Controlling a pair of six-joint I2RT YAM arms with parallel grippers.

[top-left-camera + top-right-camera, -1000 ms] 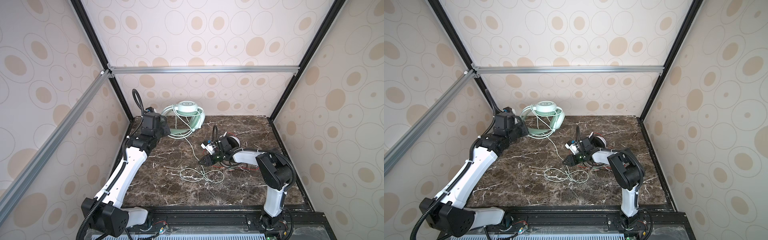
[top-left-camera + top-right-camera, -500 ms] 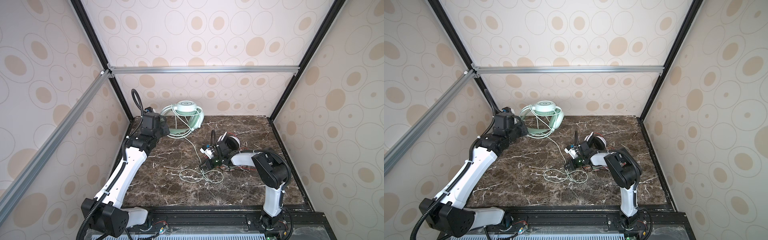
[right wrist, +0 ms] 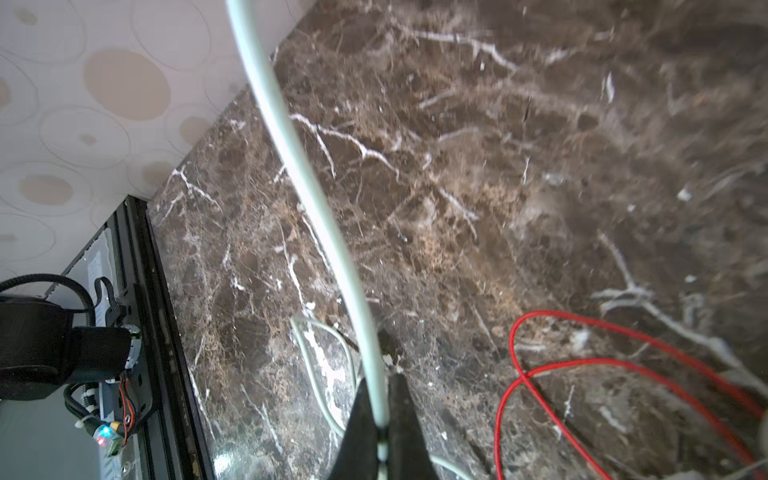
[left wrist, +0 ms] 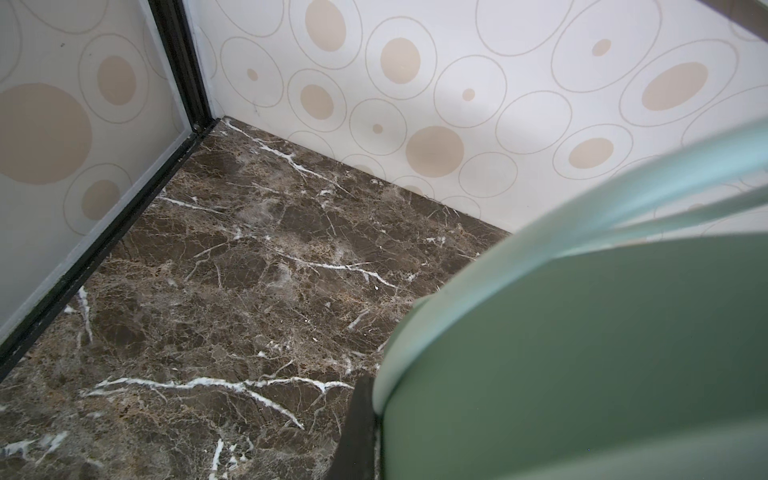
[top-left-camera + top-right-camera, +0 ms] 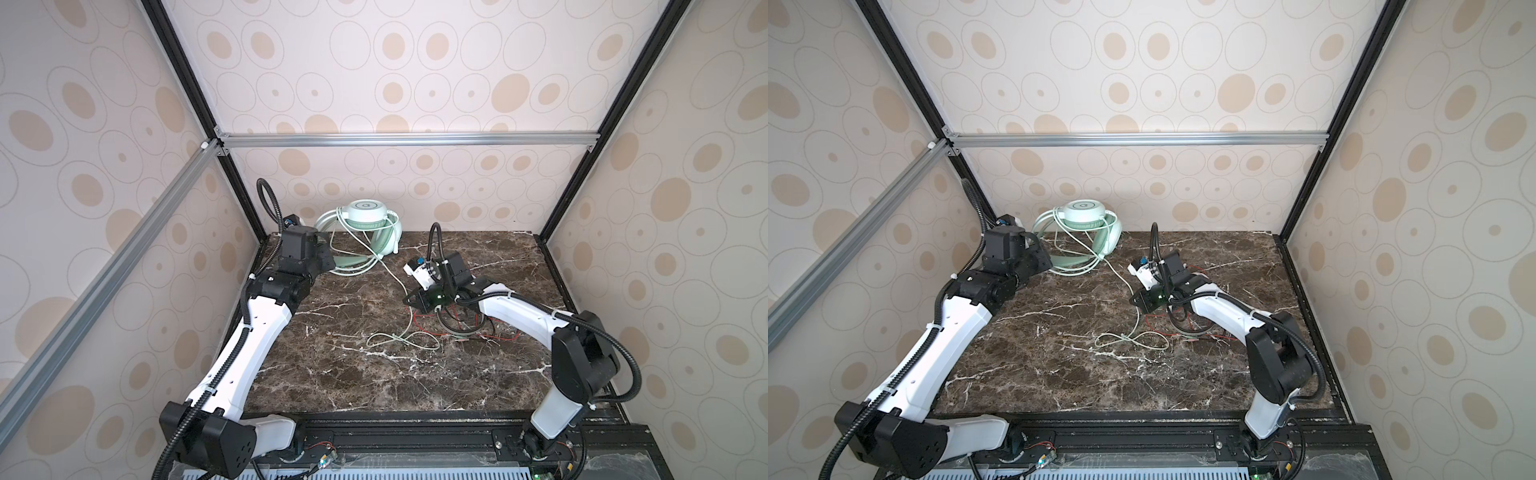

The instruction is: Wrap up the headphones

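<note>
At the back left of the counter [image 5: 332, 374], the mint-green headphones [image 5: 365, 212] stand raised against the rear wall, one ear cup uppermost. The left fingers [image 4: 356, 432] are closed on the green headset, which fills much of the left wrist view; only one dark finger edge shows beside it. The pale green cable [image 5: 390, 272] drapes in a few strands over the headset, then trails forward to mid-counter. There the right fingers [image 3: 401, 415] are pinched shut on it, the cord running straight between the two black tips. Past that grip the cable lies in loose loops on the marble. Just beside them, under the right forearm, the second headphones [image 5: 459, 330] show only a dark band, with the thin red cable [image 3: 513, 345] sprawled loose around it
</note>
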